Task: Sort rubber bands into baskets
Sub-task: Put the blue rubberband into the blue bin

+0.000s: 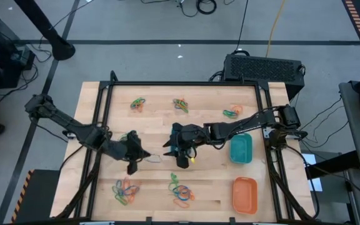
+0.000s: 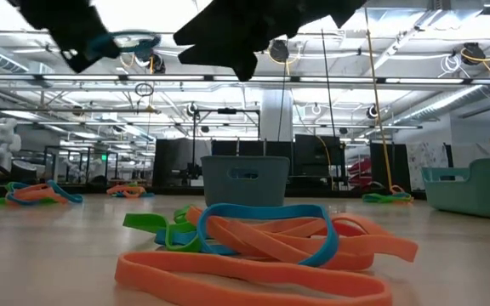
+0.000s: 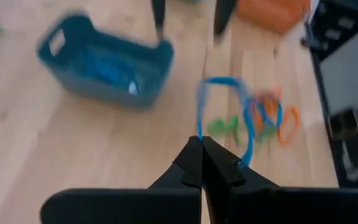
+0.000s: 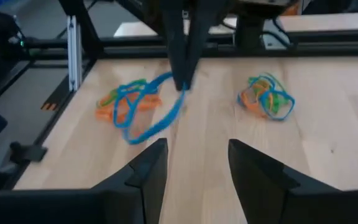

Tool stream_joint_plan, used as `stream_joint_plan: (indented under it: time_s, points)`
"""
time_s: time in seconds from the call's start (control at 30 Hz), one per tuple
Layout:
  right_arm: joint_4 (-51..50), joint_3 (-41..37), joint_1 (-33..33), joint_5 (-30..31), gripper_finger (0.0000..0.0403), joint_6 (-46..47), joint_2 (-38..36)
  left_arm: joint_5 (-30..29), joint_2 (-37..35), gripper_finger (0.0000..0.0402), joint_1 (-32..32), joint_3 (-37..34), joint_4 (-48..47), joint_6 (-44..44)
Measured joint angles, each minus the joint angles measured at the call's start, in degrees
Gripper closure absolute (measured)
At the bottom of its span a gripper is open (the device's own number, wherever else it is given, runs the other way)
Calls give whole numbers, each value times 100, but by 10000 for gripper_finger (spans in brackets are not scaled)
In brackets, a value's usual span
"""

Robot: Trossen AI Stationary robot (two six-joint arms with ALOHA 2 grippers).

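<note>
Pinching a blue rubber band (image 3: 229, 109) between closed fingertips, left gripper (image 1: 144, 156) hung at centre-left of the high view, above bare wood, loop dangling clear of the table. Faced, just right of it at frame centre, by right gripper (image 1: 177, 149), fingers (image 4: 148, 177) partly open with nothing between them. Partly hidden under that right gripper in the high view, blue basket (image 3: 107, 62), with blue bands inside as seen in the left wrist view. Placed right of centre in the high view, teal basket (image 1: 241, 149), and below it, lower right, orange basket (image 1: 244, 193). Scattered in mixed-colour heaps: rubber bands (image 1: 125, 190) lower left, another clump (image 1: 180, 192) lower centre, further ones (image 1: 137, 104) upper left, upper centre (image 1: 180, 104) and upper right (image 1: 232, 113). Filling the foreground of the low view, tangled orange, blue and green loops (image 2: 262, 242) on the wooden table (image 1: 211, 187)
</note>
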Motion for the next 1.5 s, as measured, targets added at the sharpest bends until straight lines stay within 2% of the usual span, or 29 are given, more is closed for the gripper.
stream_joint_plan:
  time_s: [0.3, 0.4, 0.6, 0.87, 1.07, 1.3, 1.5]
  points:
    - [162, 4, -44, 39, 241, 409, 79, 160, 81, 401, 699, -1, 221, 565]
    - [153, 4, -44, 60, 241, 490, 81, 216, 79, 401, 806, -1, 313, 734]
    - [93, 4, -44, 652, 241, 488, 81, 370, 81, 401, 922, -1, 493, 957]
    - [93, 4, -44, 681, 248, 675, 81, 379, 81, 401, 980, -1, 565, 960]
    - [92, 4, -46, 717, 295, 785, 81, 381, 79, 401, 980, -3, 565, 947]
    - [90, 4, -33, 713, 393, 782, 81, 368, 79, 371, 980, -3, 565, 949]
    - [-195, 7, -78, 704, 400, 888, 81, 348, 79, 326, 980, -3, 454, 932]
